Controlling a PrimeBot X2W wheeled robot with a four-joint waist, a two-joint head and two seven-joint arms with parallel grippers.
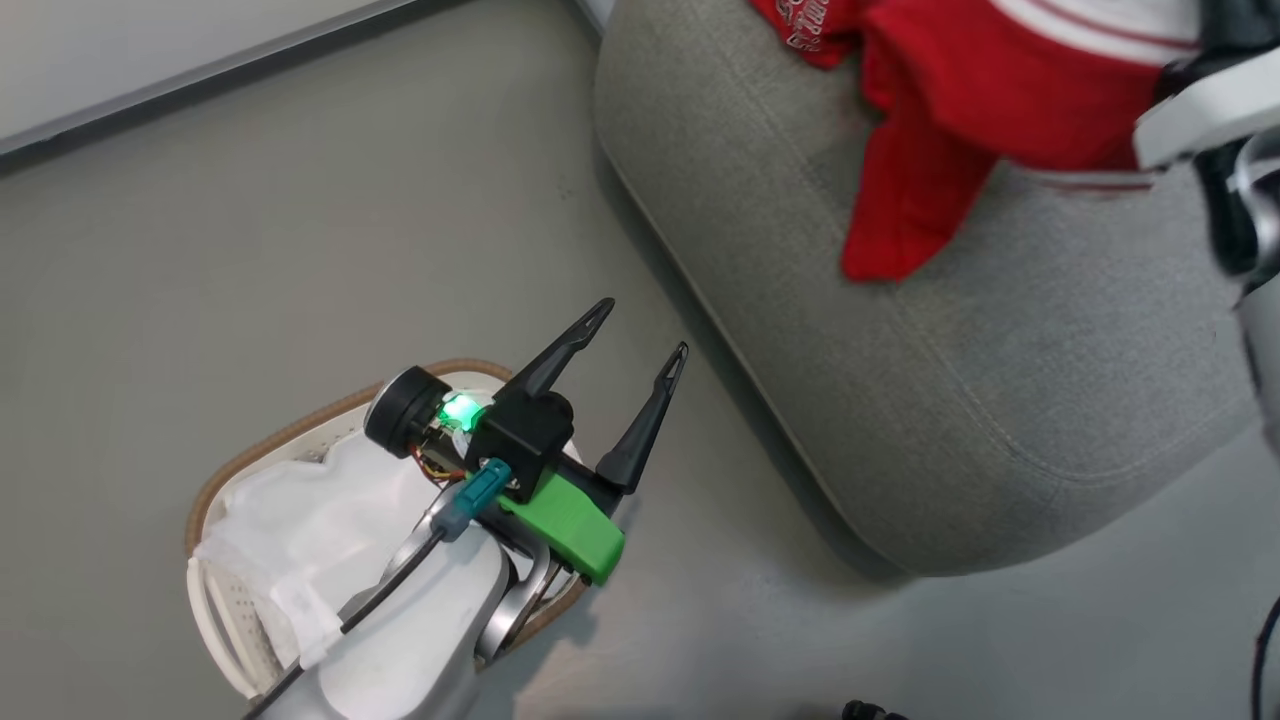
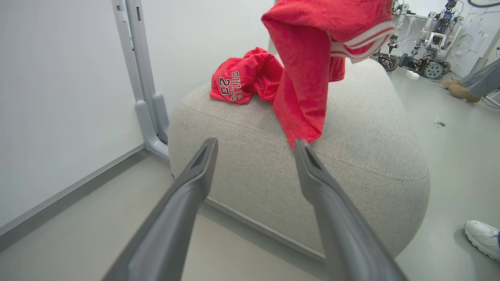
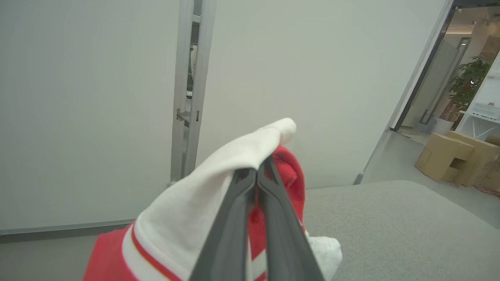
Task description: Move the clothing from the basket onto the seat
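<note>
Shorts clamped tight in my right gripper, hanging over the seat, jersey crumpled on the seat just behind, my left gripper spread and empty beside the basket, fingers toward the seat

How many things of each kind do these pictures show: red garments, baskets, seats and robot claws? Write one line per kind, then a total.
red garments: 2, the jersey and the shorts
basket: 1
seat: 1
claws: 2, the left claw and the right claw
Total: 6
</note>
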